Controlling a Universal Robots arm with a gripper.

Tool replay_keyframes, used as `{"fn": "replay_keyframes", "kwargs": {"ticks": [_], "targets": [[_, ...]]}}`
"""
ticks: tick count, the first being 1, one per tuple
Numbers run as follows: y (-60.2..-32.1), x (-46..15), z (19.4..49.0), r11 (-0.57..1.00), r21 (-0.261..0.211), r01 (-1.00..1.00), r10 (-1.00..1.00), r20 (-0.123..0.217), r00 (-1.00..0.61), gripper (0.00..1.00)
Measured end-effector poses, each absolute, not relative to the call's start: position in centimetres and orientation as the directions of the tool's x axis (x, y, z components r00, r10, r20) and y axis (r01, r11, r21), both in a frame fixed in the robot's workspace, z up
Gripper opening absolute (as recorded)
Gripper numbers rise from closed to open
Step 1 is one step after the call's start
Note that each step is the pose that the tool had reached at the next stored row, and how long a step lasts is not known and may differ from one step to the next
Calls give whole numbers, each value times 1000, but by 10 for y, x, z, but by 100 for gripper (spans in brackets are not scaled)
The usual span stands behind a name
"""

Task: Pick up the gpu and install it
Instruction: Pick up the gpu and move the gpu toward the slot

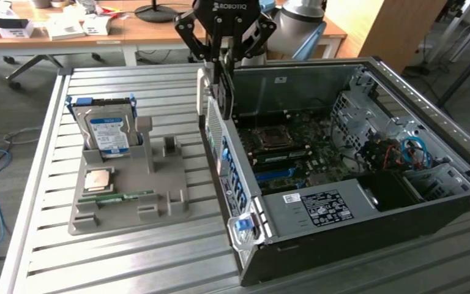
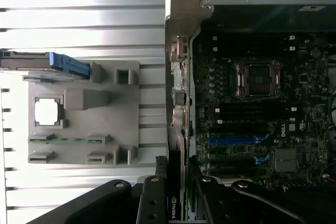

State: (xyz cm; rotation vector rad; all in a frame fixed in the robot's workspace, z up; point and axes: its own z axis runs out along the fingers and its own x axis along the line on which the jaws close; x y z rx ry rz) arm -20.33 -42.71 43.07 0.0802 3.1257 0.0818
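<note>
The gpu [image 1: 220,101] hangs upright below my gripper [image 1: 225,61], which is shut on its top edge. The card's silver bracket [image 1: 205,98] faces the exterior view's left. It hovers over the rear wall of the open computer case [image 1: 341,245], above the motherboard [image 1: 300,147]. In the wrist view the gpu [image 2: 175,203] shows edge-on between the black fingers [image 2: 152,198], in line with the case's rear edge. The blue expansion slots [image 2: 236,141] lie just beside it on the motherboard [image 2: 252,108].
A grey parts holder [image 1: 157,184] sits on the slatted metal table [image 1: 47,245] at the exterior view's left. It carries a hard drive [image 1: 108,131], a processor chip [image 1: 98,179] and a memory stick [image 1: 125,197]. Cables [image 1: 406,150] and drive cages fill the case's right end.
</note>
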Motion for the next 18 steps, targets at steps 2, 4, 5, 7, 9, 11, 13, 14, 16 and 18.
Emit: {"fn": "replay_keyframes", "kwargs": {"ticks": [2, 4, 5, 7, 9, 11, 13, 14, 16, 18], "targets": [[-427, -200, 431, 997, 53, 51, 52, -12, -999, 26], [-427, -196, 431, 997, 53, 51, 52, -12, -999, 26], [-427, -194, 431, 997, 53, 51, 51, -12, -999, 26], [-427, -191, 431, 997, 53, 51, 51, -12, -999, 26], [-427, -188, 431, 997, 53, 51, 52, -12, -999, 26], [-427, -184, 431, 997, 53, 51, 52, -12, -999, 26], [-427, -180, 431, 997, 53, 51, 52, -12, -999, 26], [-427, -176, 431, 997, 53, 51, 51, -12, -999, 26], [-427, -173, 431, 997, 53, 51, 51, -12, -999, 26], [-427, -170, 431, 997, 53, 51, 52, -12, -999, 26]]}}
